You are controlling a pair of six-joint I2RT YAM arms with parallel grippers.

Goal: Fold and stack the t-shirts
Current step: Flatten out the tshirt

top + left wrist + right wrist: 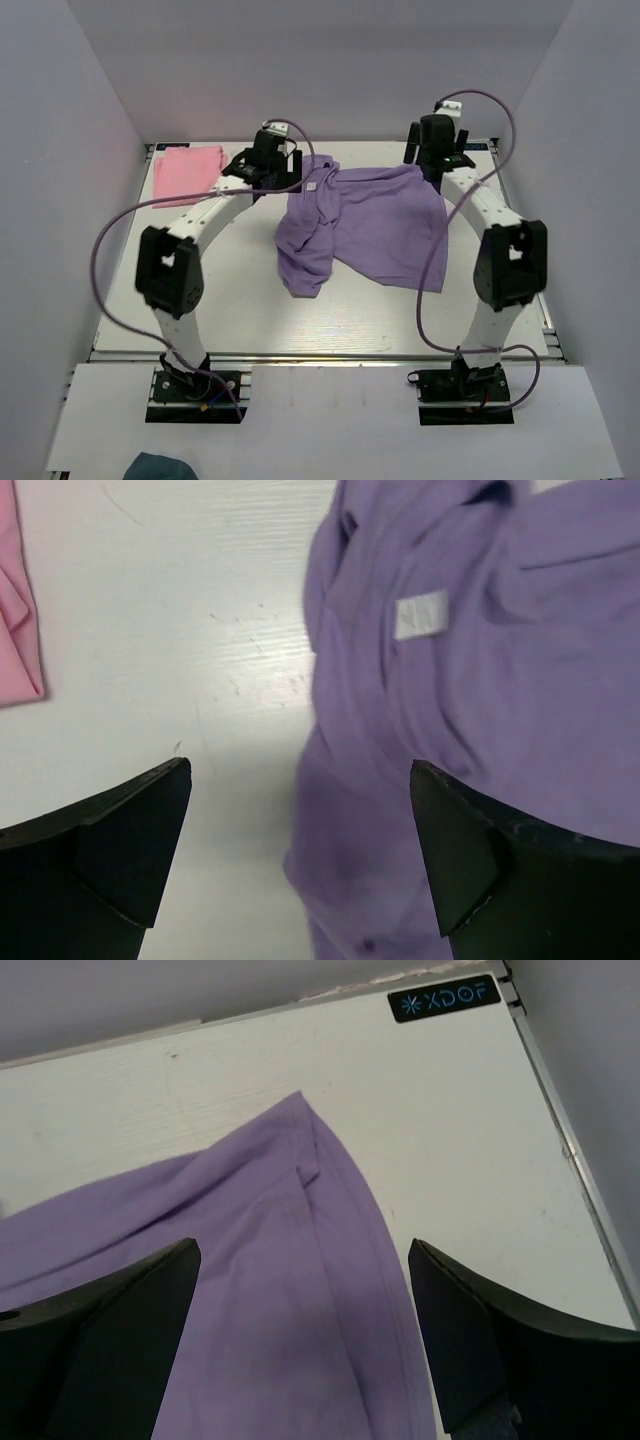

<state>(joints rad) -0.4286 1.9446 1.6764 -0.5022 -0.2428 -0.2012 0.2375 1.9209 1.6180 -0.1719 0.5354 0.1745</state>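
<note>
Both claws are spread wide with nothing in them. The left gripper hangs over the collar side of the lavender t-shirt, and the right gripper is over its far right corner. That shirt lies mid-table: the right half is fairly flat, while the left side is bunched into a lump trailing toward the near edge. The pink t-shirt sits in the far left corner, apart from it.

My worry is the lump. A pinch near the neck label could catch extra layers and the fold would come out lopsided. On the right, the corner tapers to a point, so a grab too near the tip might slip off. I honestly can't tell from the wrist view whether that hem is single or doubled over.

Room-wise, the right claw is tucked up near the back wall and the side rail, so there's little slack out there. The near half of the table is the open bit. The pink shirt is near the left arm, so a sweep leftward could drag it.
</note>
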